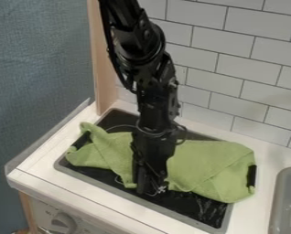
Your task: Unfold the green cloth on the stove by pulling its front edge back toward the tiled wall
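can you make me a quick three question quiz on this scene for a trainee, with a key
1. What colour is the cloth?
a) red
b) green
c) white

2. True or false: cloth shows on both sides of the gripper.

3. Fill in the missing word: in the picture, the sink lies to the ____ of the stove.

Key: 1 b; 2 true; 3 right

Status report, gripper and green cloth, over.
Black robot gripper low at rumpled green fabric cloth, grip unclear. Cloth spread across black rectangular stovetop. Black jointed arm blocks view of cloth's middle.
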Robot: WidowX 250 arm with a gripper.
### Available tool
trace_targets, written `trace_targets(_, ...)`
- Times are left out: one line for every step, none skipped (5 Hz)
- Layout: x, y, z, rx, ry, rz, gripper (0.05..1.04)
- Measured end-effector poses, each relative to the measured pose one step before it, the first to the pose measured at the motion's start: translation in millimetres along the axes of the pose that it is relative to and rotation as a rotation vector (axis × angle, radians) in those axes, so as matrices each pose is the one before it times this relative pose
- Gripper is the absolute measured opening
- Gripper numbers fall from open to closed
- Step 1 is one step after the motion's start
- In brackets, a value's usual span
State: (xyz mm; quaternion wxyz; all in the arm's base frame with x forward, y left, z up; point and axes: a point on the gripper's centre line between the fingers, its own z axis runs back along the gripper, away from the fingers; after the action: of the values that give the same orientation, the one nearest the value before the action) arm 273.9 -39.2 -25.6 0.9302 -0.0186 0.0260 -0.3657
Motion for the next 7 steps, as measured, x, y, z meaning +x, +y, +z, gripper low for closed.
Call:
trace_targets(1.19,1.76,17.34,0.0044,-0.0501,-0.0039,0.075)
trace_targets(0.9,3.16,12.93,-0.0032,-0.0411,0.0114,0.063)
trace_targets(4.84,10.9,9.85,0.0091,-0.0188,0.032,0.063)
trace_targets(16.44,13.35,14.75,0.0256,-0.0432,0.0166,0.063)
trace_targets(11.97,21.86,15.16,0.0431,-0.0474,0.0413,0.063)
trace_targets(13.88,14.71,-4.16,0.0161,0.0052,-0.0083,0.063)
trace_targets(13.62,13.36,-4.77,0.0248,-0.0134,-0.0114,0.063)
